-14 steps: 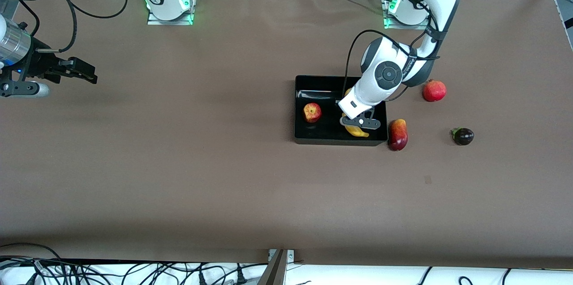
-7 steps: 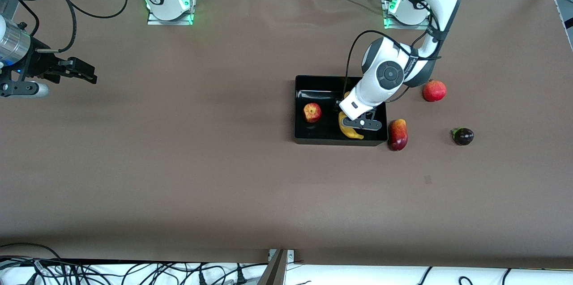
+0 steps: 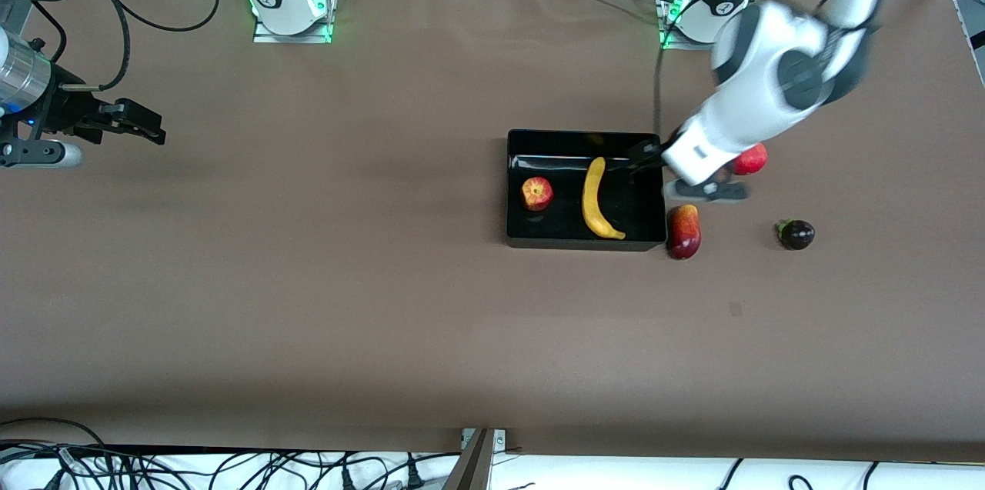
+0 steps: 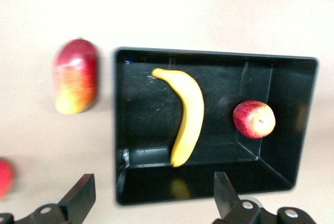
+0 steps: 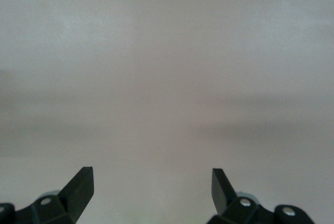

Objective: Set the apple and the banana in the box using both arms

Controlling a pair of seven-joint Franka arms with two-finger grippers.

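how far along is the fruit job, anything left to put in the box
It looks done. The apple and the banana both lie in the box, apart from each other. Nothing is in hand: the left gripper is open and empty above the box's edge at the left arm's end, and the right gripper waits open over bare table. Nothing looks left to place.

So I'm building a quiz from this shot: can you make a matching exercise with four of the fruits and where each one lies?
Things:
1. apple
2. banana
3. mango-like fruit
4. dark purple fruit

Places:
A. on the table, against the box's outer wall
B. in the box, toward the left arm's end
C. on the table, apart from the box
D. in the box, toward the right arm's end

Pairs: 1-D, 2-B, 3-A, 4-C
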